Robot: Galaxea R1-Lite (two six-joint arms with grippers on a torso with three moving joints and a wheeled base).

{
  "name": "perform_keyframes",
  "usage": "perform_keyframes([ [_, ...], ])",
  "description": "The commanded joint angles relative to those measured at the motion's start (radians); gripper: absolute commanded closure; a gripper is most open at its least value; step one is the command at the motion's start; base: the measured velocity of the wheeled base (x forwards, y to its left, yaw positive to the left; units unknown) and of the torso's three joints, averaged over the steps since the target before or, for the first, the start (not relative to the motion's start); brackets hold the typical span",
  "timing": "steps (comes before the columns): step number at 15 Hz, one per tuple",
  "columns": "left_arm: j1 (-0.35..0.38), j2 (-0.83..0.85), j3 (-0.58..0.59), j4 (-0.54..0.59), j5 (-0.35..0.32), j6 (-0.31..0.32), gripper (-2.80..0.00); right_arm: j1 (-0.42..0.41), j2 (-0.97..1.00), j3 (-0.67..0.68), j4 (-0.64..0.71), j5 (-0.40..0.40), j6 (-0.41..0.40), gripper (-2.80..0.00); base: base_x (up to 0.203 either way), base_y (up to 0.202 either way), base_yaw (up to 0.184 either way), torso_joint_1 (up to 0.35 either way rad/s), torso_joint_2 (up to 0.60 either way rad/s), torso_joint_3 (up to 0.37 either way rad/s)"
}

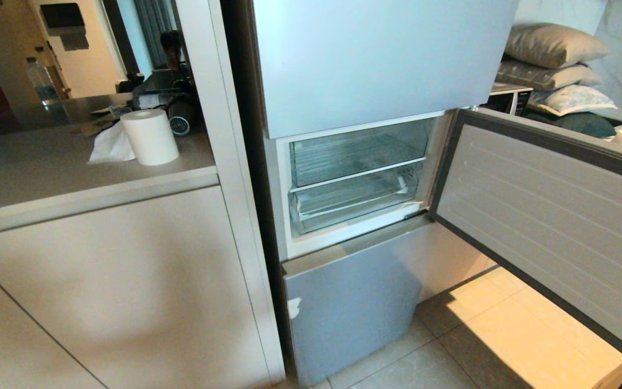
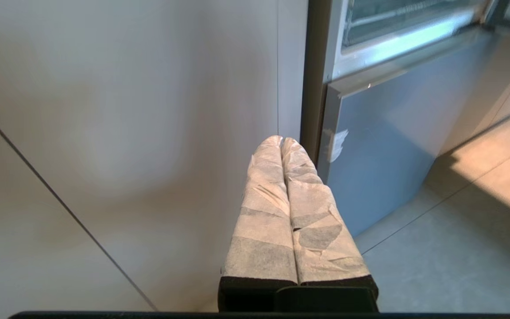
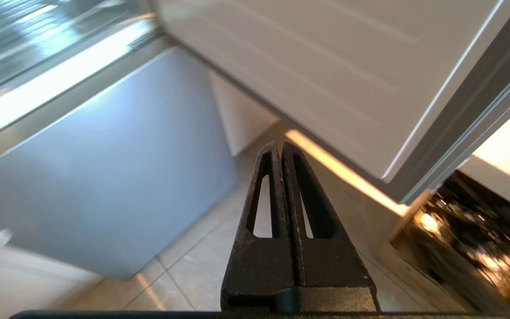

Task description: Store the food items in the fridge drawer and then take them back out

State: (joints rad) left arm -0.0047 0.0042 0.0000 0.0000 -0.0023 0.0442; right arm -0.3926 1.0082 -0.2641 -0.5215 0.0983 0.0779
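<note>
Fridge (image 1: 376, 59): middle door (image 1: 548, 216) swung open toward 3 o'clock.
Fridge drawer (image 1: 354, 202): pushed in, centre of head view; no food visible.
Left gripper (image 2: 281, 141): jaws pressed together, empty.
Right gripper (image 3: 280, 145): jaws pressed together, empty.

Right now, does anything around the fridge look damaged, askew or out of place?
Only small things: a torn scrap of white tape clings to the pale silver-blue bottom door panel, and a crumpled white tissue lies beside the paper roll on the beige counter.
</note>
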Motion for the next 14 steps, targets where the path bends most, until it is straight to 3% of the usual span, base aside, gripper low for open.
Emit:
perform_keyframes([
  [1,0.0,-0.006,0.002,-0.003,0.002,-0.017,0.0,0.0,-0.184,0.085,-0.002,0.052,-0.002,0.0,0.0,0.0,0.0,0.0,0.0,0.0],
  [5,0.0,-0.006,0.002,-0.003,0.001,-0.017,0.0,0.0,-0.44,0.203,0.064,0.131,-0.005,0.0,0.0,0.0,0.0,0.0,0.0,0.0],
  [7,0.0,-0.006,0.002,-0.003,0.001,-0.017,0.0,0.0,-0.599,0.232,0.226,0.141,-0.009,0.0,0.0,0.0,0.0,0.0,0.0,0.0],
  [8,0.0,-0.006,0.002,-0.003,0.001,-0.015,0.0,0.0,-0.675,0.23,0.383,0.142,-0.012,0.0,0.0,0.0,0.0,0.0,0.0,0.0],
  [10,0.0,-0.006,0.002,-0.005,0.002,-0.023,0.0,0.0,-0.728,0.201,0.593,0.097,-0.013,0.0,0.0,0.0,0.0,0.0,0.0,0.0],
  [12,0.0,-0.006,0.002,-0.005,0.002,-0.023,0.0,0.0,-0.73,0.197,0.616,-0.007,-0.062,0.0,0.0,0.0,0.0,0.0,0.0,0.0],
  [14,0.0,-0.006,0.002,-0.005,0.001,-0.023,0.0,0.0,-0.727,0.192,0.626,-0.029,-0.116,0.0,0.0,0.0,0.0,0.0,0.0,0.0],
])
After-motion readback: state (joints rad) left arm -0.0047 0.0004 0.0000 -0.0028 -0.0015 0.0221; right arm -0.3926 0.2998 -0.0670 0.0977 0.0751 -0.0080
